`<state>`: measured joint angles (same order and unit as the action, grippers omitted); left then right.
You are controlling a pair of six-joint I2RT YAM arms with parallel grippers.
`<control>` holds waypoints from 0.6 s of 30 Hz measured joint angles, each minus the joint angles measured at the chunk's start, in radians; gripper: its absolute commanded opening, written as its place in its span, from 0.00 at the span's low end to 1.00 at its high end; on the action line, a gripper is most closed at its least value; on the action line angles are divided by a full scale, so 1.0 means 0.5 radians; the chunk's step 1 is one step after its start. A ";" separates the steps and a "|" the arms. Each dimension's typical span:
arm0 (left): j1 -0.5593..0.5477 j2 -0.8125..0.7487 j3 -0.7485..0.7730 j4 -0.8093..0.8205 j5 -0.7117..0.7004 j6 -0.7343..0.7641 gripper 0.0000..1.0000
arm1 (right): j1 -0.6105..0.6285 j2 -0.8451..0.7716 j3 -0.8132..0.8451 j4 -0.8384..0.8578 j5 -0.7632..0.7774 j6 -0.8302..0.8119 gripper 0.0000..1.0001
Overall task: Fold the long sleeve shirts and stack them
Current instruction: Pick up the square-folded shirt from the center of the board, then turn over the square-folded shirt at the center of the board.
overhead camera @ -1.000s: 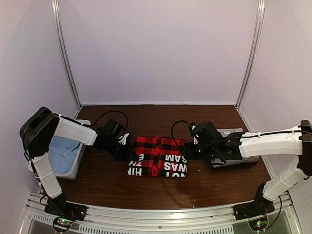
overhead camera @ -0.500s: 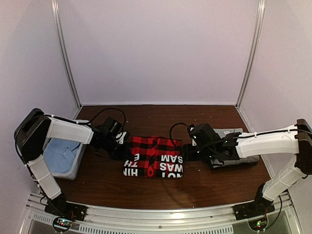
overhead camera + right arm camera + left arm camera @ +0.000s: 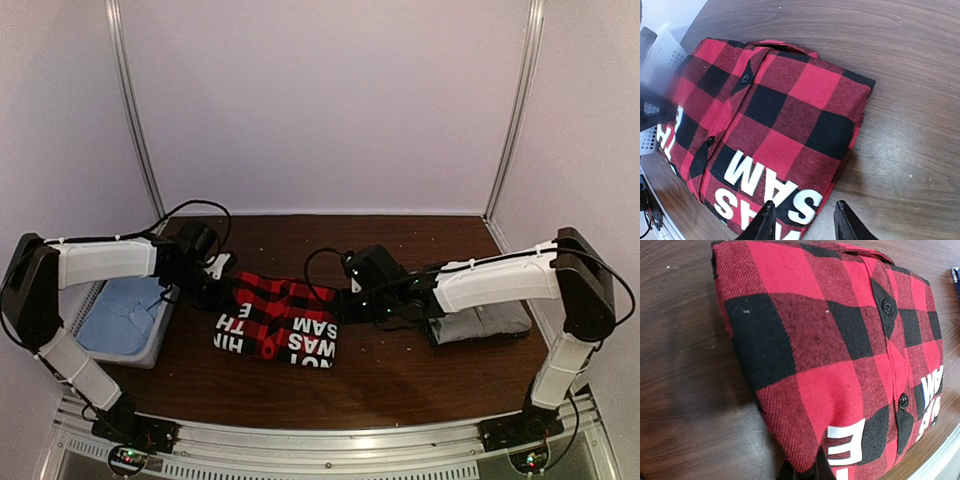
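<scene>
The red-and-black flannel shirt [image 3: 278, 320] lies folded on the brown table, its white letters toward the front. In the left wrist view this flannel [image 3: 830, 350] fills the frame. My left gripper [image 3: 222, 283] is at its left edge, shut [image 3: 807, 472] on a fold of the cloth. My right gripper [image 3: 345, 305] is at the shirt's right edge, open [image 3: 805, 222]; one finger hangs over the lettered corner [image 3: 790, 195], the other over bare wood. The grey shirt [image 3: 490, 322] lies folded at the right, partly hidden behind my right arm.
A white basket [image 3: 150, 350] holding a light blue cloth [image 3: 120, 310] stands at the table's left edge, close to my left arm; it also shows in the right wrist view [image 3: 660, 55]. Bare wood [image 3: 400, 375] runs along the front. Walls close the back and sides.
The flannel has slid left across the table with both arms following. My left gripper has closed on its left edge. The right arm now reaches a little farther past the grey shirt.
</scene>
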<state>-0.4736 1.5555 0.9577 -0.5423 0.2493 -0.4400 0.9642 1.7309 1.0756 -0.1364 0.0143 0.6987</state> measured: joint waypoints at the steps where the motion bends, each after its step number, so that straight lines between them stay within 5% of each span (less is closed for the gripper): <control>1: 0.008 -0.004 0.011 -0.022 -0.001 0.018 0.00 | 0.003 0.030 0.036 0.008 -0.004 -0.004 0.37; 18: 0.069 -0.061 0.301 -0.290 0.091 0.187 0.00 | 0.044 0.527 0.344 0.063 -0.156 -0.026 0.25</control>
<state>-0.4393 1.5249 1.1080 -0.6872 0.2947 -0.3466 0.9863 1.9945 1.2476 -0.1051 -0.0639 0.6857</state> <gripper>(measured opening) 0.073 0.255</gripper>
